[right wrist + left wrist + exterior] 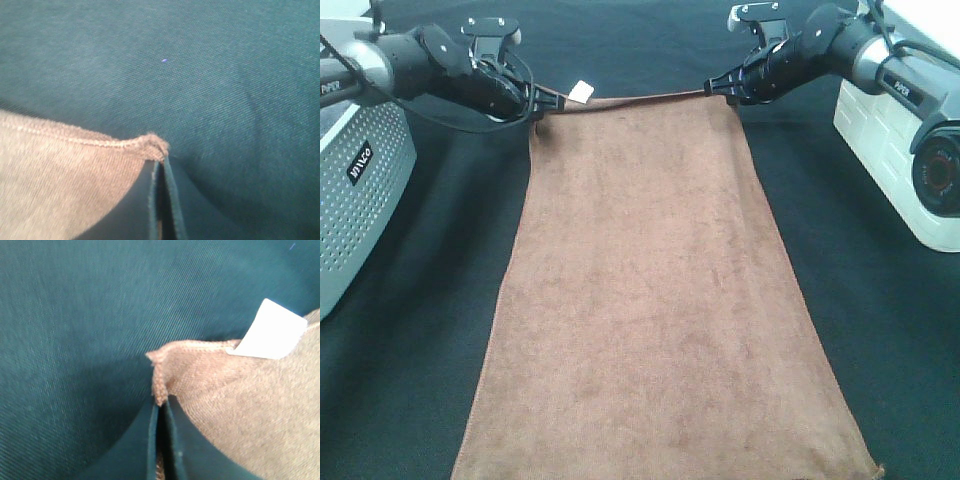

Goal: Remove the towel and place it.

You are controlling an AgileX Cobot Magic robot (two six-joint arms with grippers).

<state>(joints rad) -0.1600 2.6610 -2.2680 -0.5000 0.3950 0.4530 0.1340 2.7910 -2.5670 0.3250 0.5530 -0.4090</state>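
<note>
The towel (660, 290) lies flat on the black cloth (410, 380), with its long sides running from the far edge toward the camera. Its near end is partly cut off by the frame. The left gripper (548, 98) is closed on the towel's far left corner, just beside the white tag (581, 92). Its wrist view shows the jaws pinched together with a fold of brown pile between them. The right gripper (718, 88) is closed the same way on the towel's far right corner, with the stitched hem bunched at its tips. The towel's far edge runs nearly straight between the two.

The step in hand looks like straightening the towel's far edge before letting go. To do it well, both arms should move together at one pace, so the far edge is level and taut but not stretched. Each grip takes only the very tip of a corner, so pulling the arms apart could slip a corner out. The arms should keep clear of the grey box (360, 190) left of the towel and the white box (880, 150) right of it.

There is one towel, one tag, one cloth, two grippers and two boxes.
</note>
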